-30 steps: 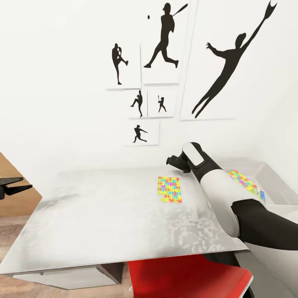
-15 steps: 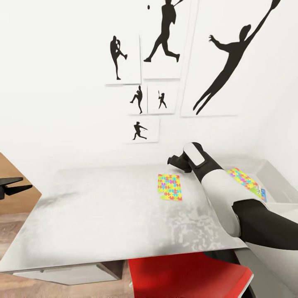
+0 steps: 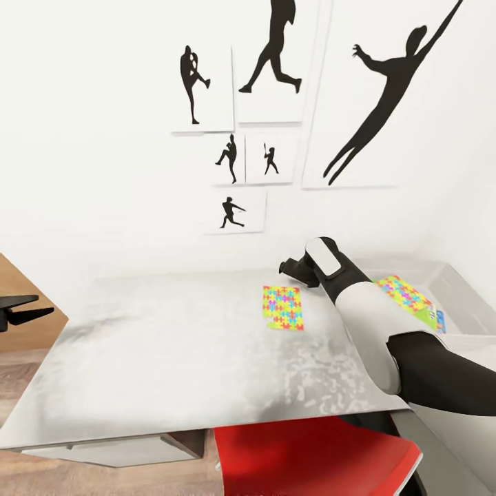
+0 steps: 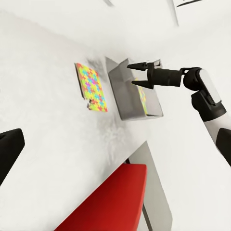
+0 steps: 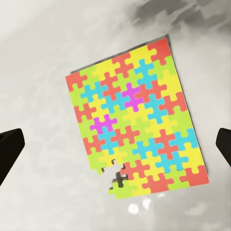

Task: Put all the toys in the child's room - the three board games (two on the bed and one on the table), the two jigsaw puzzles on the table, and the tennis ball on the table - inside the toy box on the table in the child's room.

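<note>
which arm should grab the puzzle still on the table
Right. The right gripper hangs open above the jigsaw puzzle on the table, next to the toy box. The left gripper sits off the table's far left edge.

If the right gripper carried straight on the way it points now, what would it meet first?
Probably the jigsaw puzzle lying on the table: the open right gripper looks straight at it, though the gap between them is hard to judge.

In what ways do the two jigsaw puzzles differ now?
The puzzle on the table lies flat on the bare table, below the right gripper. The puzzle in the toy box rests inside the toy box, partly hidden by the arm. Both are thin, multicoloured squares.
</note>
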Robot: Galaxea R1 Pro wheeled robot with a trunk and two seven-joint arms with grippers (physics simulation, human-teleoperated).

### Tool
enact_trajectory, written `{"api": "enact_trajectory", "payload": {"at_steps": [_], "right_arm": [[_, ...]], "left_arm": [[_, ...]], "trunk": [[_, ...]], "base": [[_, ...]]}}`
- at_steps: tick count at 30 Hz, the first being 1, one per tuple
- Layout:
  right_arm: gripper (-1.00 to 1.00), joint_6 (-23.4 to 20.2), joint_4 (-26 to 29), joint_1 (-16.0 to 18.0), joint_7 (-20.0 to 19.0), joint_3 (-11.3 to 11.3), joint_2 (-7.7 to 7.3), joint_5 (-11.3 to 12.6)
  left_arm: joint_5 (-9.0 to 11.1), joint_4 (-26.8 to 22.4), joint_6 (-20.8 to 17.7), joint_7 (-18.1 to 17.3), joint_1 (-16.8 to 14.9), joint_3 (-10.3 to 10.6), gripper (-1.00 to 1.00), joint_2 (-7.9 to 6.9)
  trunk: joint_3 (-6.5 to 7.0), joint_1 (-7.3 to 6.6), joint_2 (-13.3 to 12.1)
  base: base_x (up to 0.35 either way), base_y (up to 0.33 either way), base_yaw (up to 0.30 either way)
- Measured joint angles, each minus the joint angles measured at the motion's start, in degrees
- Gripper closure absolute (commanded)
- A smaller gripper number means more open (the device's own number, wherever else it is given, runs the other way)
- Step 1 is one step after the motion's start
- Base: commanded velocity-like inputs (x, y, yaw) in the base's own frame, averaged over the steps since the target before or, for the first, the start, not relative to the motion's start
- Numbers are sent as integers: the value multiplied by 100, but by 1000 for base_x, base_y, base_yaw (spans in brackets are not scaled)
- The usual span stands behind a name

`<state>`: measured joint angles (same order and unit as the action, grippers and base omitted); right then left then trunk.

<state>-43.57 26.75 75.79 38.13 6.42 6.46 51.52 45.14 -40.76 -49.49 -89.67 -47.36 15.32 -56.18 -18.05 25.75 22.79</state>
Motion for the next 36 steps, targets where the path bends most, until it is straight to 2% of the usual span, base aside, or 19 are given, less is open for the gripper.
{"api": "enact_trajectory", "payload": {"at_steps": [7, 10, 16, 17, 20, 26, 36], "right_arm": [[-100, -14, 6, 24, 6, -7, -1, 0], [-100, -24, 8, 48, 20, -8, 0, 0], [-100, -41, 9, 73, 34, -12, -5, -3], [-100, -45, 9, 91, 38, -12, -7, -5], [-100, -57, 0, 186, 42, -6, -12, -8], [-100, -200, -31, 314, 52, -3, -30, -40], [-100, -442, -272, 689, 54, -21, -77, -537]], "left_arm": [[7, 0, -19, 0, -2, -19, -100, -8], [15, -13, -97, 1, -12, -118, -100, -44], [0, -105, -476, 7, -54, -591, -100, -119], [-9, -125, -545, 8, -63, -711, -100, -151], [-32, -177, -622, 9, -71, -865, -100, -255], [-59, -350, -674, 9, -73, -953, -100, -381], [-73, -532, -724, 9, -81, -985, -100, -443]], "trunk": [[-66, 0, 0], [-95, 0, 0], [-151, 0, 0], [-160, 0, 1], [-189, 0, 1], [-246, 0, 0], [-340, 0, 1]], "base": [[0, 0, 0], [0, 0, 0], [0, 0, 0], [0, 0, 0], [0, 0, 0], [0, 0, 0], [0, 0, 0]]}}
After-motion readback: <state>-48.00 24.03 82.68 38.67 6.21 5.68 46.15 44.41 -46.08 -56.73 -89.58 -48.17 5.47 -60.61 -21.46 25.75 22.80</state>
